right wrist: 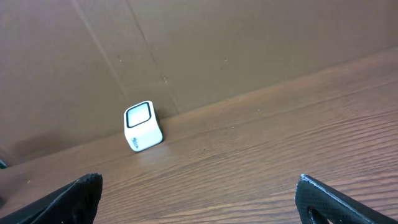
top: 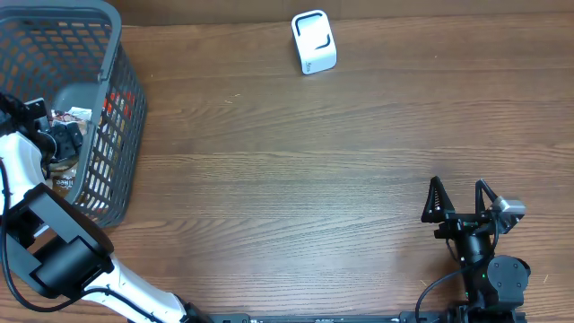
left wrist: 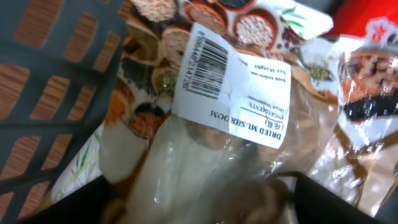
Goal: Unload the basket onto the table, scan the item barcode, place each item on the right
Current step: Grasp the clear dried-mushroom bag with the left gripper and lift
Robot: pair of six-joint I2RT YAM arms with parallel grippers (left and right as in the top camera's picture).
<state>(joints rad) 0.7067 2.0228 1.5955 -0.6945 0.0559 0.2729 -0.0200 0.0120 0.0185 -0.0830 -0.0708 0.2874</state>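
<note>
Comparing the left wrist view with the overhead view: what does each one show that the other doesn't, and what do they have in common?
Only the left wrist view shows the dried mushroom bag close up, with its white label and barcode facing the camera. Only the overhead view shows the white scanner standing at the far side of the table, and the right gripper near the front with its jaws open and nothing between them. Both show the grey basket with packets inside.
</note>
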